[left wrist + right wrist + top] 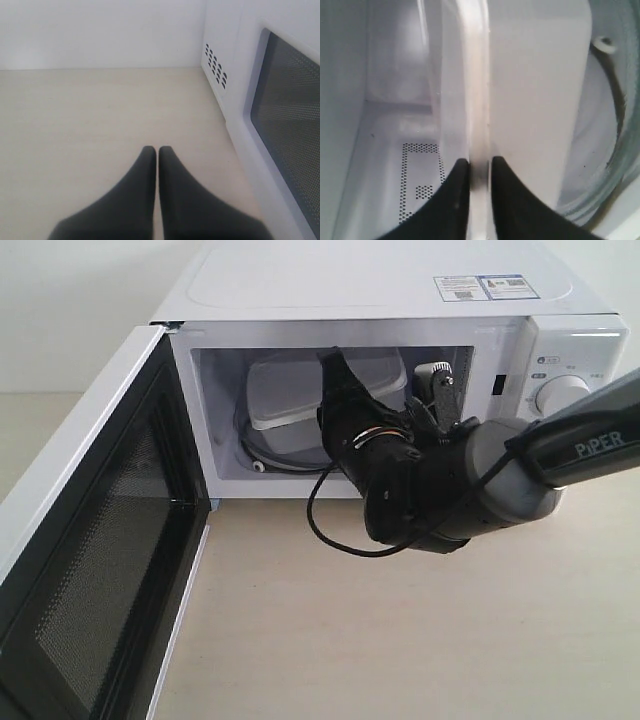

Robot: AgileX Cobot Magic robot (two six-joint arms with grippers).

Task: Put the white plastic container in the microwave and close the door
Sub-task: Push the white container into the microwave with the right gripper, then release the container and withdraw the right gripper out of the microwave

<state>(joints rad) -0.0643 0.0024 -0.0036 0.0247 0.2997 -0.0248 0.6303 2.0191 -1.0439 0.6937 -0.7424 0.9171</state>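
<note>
White plastic container (290, 390) was inside the microwave (380, 280), rim pinched in my right pincer (480, 162); my left pincer (158, 149) was closed, empty.

I see the microwave (400, 280), white and boxy, standing at the far edge of the desk with stickers on its top and a round dial (560, 395) on the right of its front. The door (90, 570) is swung wide open toward the desk's near left corner, showing its black inner frame and dark mesh window. The white plastic container (285, 390) is inside the cavity above the glass turntable (262, 455), lid on. My right gripper (480, 162) pinches its rim.
</note>
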